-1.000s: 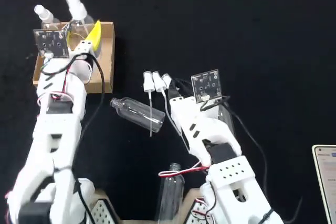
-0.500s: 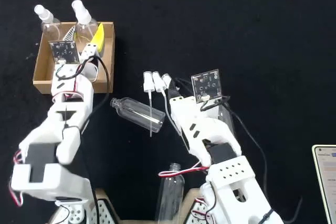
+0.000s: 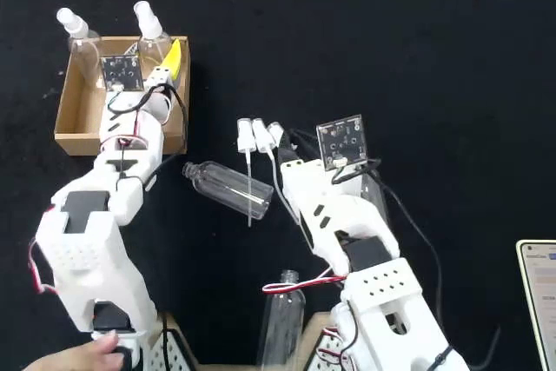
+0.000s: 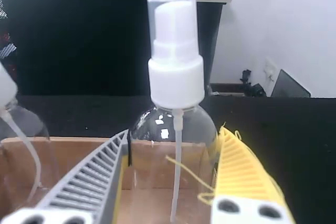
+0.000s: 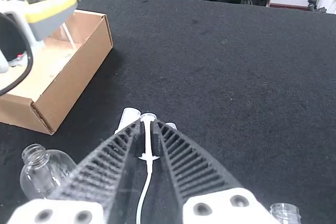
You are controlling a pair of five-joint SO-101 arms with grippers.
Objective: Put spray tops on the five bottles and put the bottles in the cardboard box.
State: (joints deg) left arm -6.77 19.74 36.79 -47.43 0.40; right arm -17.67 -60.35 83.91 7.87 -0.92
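Note:
The cardboard box (image 3: pixel 82 119) sits at the far left. One topped bottle (image 3: pixel 82 45) stands in its far left corner. A second topped bottle (image 3: pixel 153 39) stands upright beside it, and my left gripper (image 3: pixel 161 56) is shut on it. In the left wrist view that bottle (image 4: pixel 176 129) sits between the grey and yellow fingers (image 4: pixel 241 171). My right gripper (image 3: pixel 280 147) is at mid-table, shut on a spray top (image 5: pixel 148 118) whose tube runs between its fingers. Two more spray tops (image 3: pixel 251 134) lie beside it. An uncapped bottle (image 3: pixel 228 188) lies on its side nearby.
Another uncapped bottle (image 3: pixel 282 319) stands at the near edge between the arm bases. A phone (image 3: pixel 539 301) lies at the right edge. A person's hand (image 3: pixel 87 358) rests by the left arm's base. The box wall (image 5: pixel 68 72) faces the right gripper.
My left gripper has shifted the held bottle to the right along the box's far side and stood it upright, with the arm folding back. The right arm has not moved.

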